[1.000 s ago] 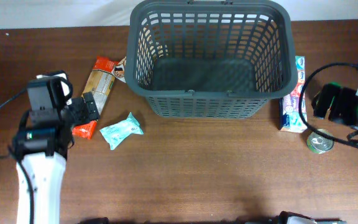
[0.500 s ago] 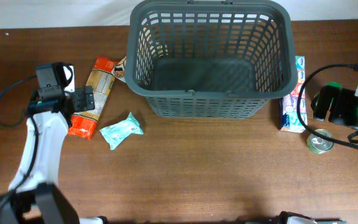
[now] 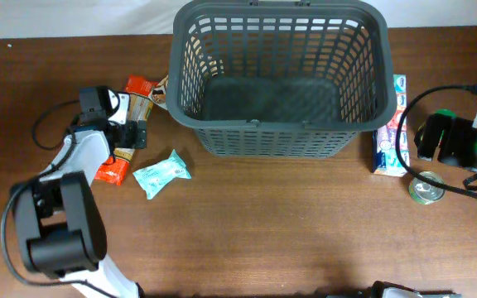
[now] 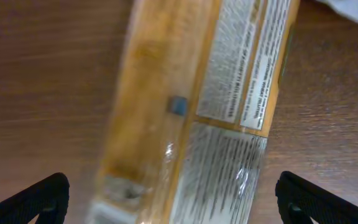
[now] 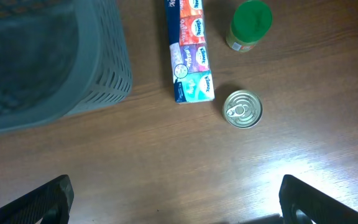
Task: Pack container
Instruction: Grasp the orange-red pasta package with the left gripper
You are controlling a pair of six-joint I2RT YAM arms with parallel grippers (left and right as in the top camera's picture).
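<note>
The dark grey slotted basket [image 3: 278, 124] stands at the far middle of the table with nothing showing inside; its corner also shows in the right wrist view [image 5: 104, 68]. A long orange pasta packet [image 3: 139, 86] lies left of it. My left gripper [image 3: 129, 132] hangs over this packet, open. In the left wrist view the fingertips straddle the packet [image 4: 229, 93] without touching it, and the left gripper [image 4: 173, 202] holds nothing. My right gripper [image 3: 425, 139] is open and empty at the right, and in its wrist view the right gripper [image 5: 176, 202] is above bare table.
A teal wipes packet [image 3: 161, 173] lies in front of the basket's left corner. A tissue pack [image 3: 390, 124] [image 5: 190, 53] lies along the basket's right side. A round tin can [image 3: 426, 189] [image 5: 242, 109] and a green-lidded jar [image 5: 250, 25] stand beside it.
My left arm has swung away from the left edge toward the basket, and its gripper now sits over the pasta packet. The right arm has not moved.
</note>
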